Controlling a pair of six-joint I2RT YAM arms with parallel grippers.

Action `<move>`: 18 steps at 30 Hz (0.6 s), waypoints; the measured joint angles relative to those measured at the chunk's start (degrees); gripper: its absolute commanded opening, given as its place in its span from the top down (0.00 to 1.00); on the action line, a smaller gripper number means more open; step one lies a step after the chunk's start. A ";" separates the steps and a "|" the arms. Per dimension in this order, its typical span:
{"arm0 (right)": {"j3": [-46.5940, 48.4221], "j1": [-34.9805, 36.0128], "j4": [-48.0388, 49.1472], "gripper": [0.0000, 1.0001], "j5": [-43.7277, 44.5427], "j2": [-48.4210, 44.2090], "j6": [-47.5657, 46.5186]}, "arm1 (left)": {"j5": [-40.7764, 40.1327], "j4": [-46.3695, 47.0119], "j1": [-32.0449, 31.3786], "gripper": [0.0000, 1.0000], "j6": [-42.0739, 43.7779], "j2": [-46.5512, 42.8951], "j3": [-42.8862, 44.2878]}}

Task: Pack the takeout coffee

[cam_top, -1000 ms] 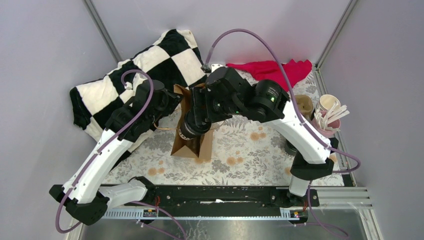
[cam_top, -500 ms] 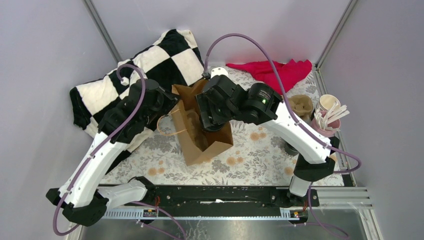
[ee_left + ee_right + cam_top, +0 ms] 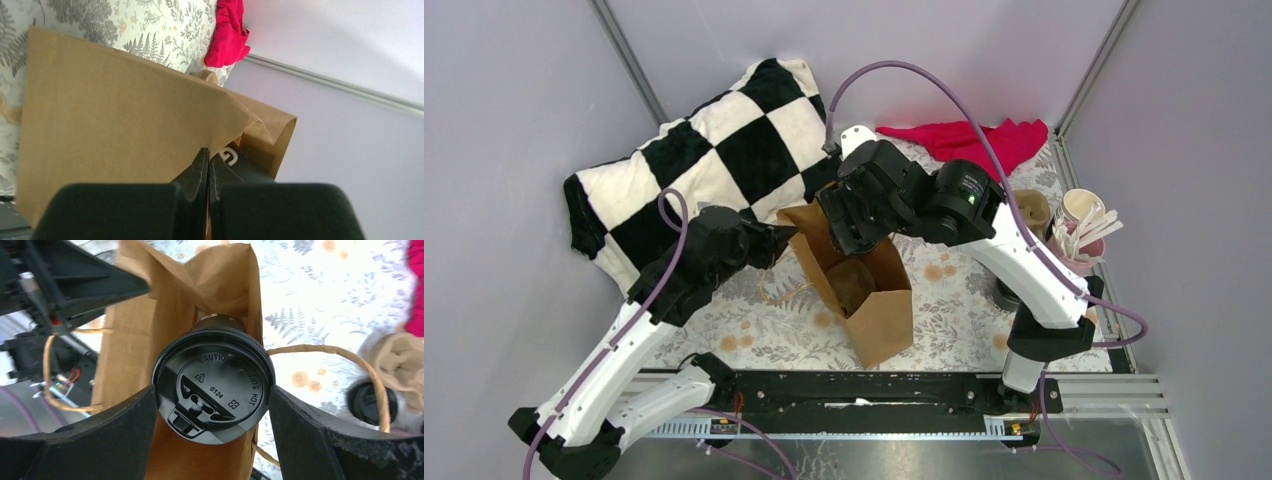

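One floral tablecloth, lilac walls, checkered cushion

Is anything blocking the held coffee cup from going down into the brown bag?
Nothing visible. The right end effector holds the coffee cup at the open mouth of the brown bag; the left end effector pinches its rim.

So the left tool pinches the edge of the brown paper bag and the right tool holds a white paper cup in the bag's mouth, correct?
No. The right tool holds a black, lidded coffee cup, not a white paper cup; the right wrist view shows it. The left tool does pinch the edge of the brown paper bag.
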 measured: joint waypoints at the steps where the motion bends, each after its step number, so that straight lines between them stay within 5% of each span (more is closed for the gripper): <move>1: 0.02 0.00 0.00 0.26 -1.46 0.00 0.44 | 0.17 0.74 0.00 1.00 -2.47 -0.90 -1.77; 18: -0.26 1.51 -2.25 0.26 -8.63 3.39 7.39 | -0.33 4.35 -0.04 1.00 -9.38 0.72 -3.04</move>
